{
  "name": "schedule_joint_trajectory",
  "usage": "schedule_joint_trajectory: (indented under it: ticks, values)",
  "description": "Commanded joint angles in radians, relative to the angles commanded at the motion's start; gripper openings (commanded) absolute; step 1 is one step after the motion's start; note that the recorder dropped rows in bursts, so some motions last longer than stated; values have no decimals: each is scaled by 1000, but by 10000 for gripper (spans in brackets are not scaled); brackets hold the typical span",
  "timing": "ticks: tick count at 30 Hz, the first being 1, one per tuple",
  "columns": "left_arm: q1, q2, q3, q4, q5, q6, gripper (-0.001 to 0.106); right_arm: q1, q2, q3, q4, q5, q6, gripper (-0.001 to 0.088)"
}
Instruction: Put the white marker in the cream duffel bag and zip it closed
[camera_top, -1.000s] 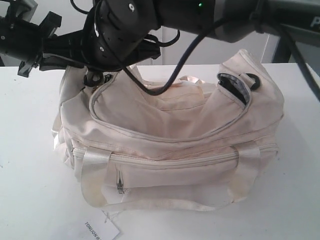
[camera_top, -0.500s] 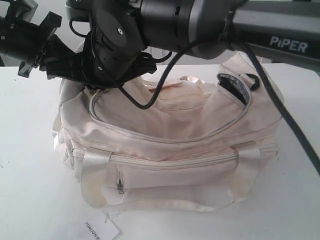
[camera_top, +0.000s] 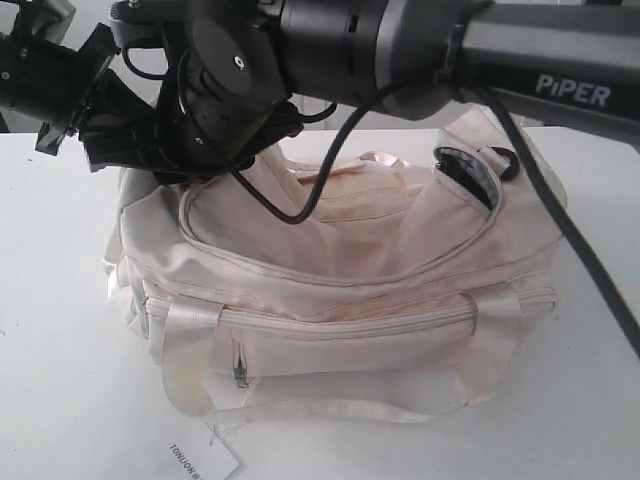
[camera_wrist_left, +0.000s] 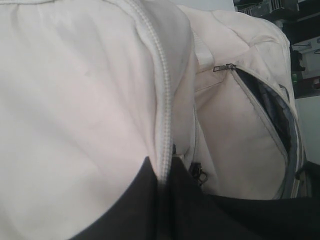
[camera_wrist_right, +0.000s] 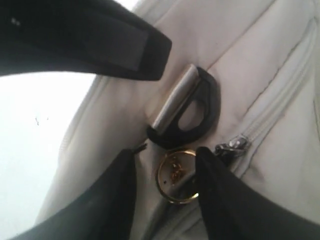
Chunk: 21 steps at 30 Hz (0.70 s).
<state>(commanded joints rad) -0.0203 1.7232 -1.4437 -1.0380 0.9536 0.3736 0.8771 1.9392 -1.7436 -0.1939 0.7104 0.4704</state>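
The cream duffel bag lies on the white table, its zip gaping at the far right end. At the bag's far left end, the right gripper's jaws stand released on either side of a gold ring, near a black D-ring. The left gripper's jaws pinch the bag's zip seam.

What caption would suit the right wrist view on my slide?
Right gripper open over the black ring, gold ring and zip pull of the cream duffel bag.
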Motion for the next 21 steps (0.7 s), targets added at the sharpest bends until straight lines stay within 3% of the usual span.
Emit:
schedule_joint_trajectory:
  ticks: [14,16,21]
  values:
    - [0,0,0,0,0,0,0,0,25,0,-32,41,7,381]
    - [0,0,0,0,2,0,0,0,31,0,-58,54,41,341]
    - [0,0,0,0,3,0,0,0,31,0,-114,71,117,123]
